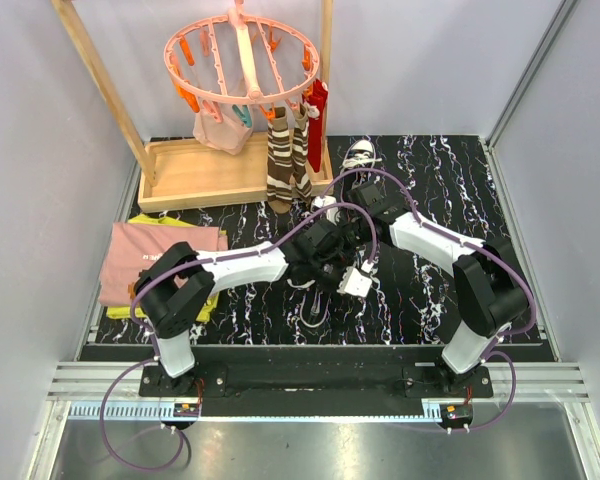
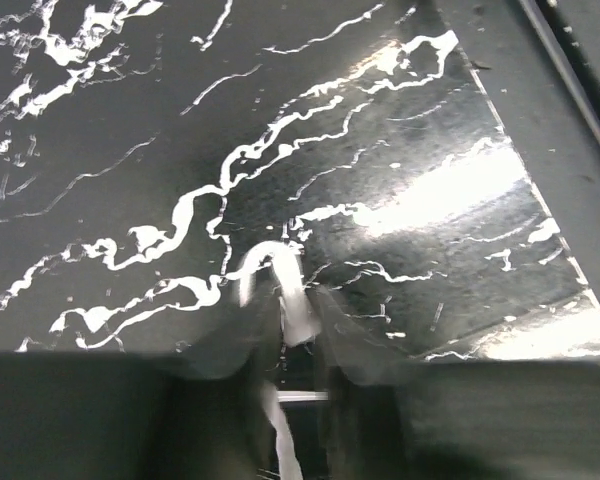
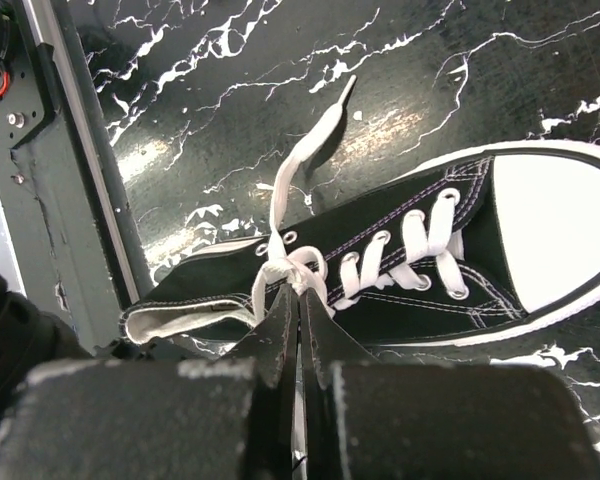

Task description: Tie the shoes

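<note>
Shoe [image 3: 400, 270] sits sole down on the marbled mat [image 3: 230, 60], centre of the top view under both grippers; no bow yet.

Risks: the right gripper [image 3: 298, 305] has its jaws pressed together on the lace [image 3: 298, 268] right at the top eyelets, so a hard pull would likely drag or tip the light shoe instead of tightening. The left gripper [image 2: 300, 345] has narrow jaws with a blurred lace strand [image 2: 290, 290] between them. Can't tell if it grips; it may slip out and any loop collapse. The loose lace end [image 3: 315, 150] on the mat could snag. In the right wrist view the long axis runs lower left to right, toe cap [image 3: 550, 225] at the right edge, heel opening lower left. The second shoe [image 1: 360, 155] is upper centre of the top view, apart.
</note>
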Robot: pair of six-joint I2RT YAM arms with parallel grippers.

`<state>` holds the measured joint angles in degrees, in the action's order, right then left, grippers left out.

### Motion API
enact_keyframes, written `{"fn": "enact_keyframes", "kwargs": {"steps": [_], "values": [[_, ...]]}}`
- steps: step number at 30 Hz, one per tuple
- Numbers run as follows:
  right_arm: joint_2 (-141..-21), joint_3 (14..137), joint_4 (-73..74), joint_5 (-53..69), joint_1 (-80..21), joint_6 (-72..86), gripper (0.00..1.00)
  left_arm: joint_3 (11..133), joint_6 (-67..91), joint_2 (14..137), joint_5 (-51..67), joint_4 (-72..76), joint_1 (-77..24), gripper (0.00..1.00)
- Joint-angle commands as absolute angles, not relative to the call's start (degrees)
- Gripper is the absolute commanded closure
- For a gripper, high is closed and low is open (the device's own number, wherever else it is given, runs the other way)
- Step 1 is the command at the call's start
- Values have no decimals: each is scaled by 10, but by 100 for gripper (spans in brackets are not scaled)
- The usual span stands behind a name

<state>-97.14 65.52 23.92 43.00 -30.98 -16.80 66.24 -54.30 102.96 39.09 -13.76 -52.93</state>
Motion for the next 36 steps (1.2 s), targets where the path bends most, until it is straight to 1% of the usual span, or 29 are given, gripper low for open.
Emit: {"fn": "enact_keyframes", "kwargs": {"steps": [1,3,4,6,8,9,11,12,14,15,17,18,20,24,26,30,36], "values": [[-961,664,236,461,-313,-178,100,656,-499,995,382,-67,-524,60],[-958,662,236,466,-313,-183,100,654,-476,956,393,-87,-524,50],[-956,662,236,466,-313,-183,100,656,-456,941,395,-97,-522,49],[-958,662,236,465,-313,-183,100,654,-445,898,423,-146,-514,49],[-959,660,236,465,-313,-185,100,633,-412,866,440,-158,-490,49],[-959,660,236,467,-313,-184,100,624,-400,834,454,-163,-465,50],[-957,661,235,469,-313,-183,100,599,-366,810,470,-164,-432,52],[-957,661,235,471,-314,-183,100,591,-355,792,480,-163,-392,53],[-955,663,235,474,-313,-182,100,574,-351,786,491,-167,-354,56],[-954,664,235,477,-312,-182,100,572,-365,787,494,-170,-325,57],[-953,665,235,478,-313,-182,100,576,-392,796,512,-197,-301,57],[-953,666,236,480,-314,-181,100,589,-434,812,516,-213,-288,57],[-950,666,235,482,-313,-182,100,601,-470,836,526,-249,-284,56],[-947,667,236,482,-313,-183,100,609,-553,856,554,-272,-284,52],[-947,667,235,482,-313,-184,100,610,-562,869,557,-270,-289,49],[-947,667,235,483,-313,-186,100,622,-563,894,556,-264,-306,48],[-940,664,234,490,-313,-194,100,640,-562,918,561,-253,-321,51]]}}
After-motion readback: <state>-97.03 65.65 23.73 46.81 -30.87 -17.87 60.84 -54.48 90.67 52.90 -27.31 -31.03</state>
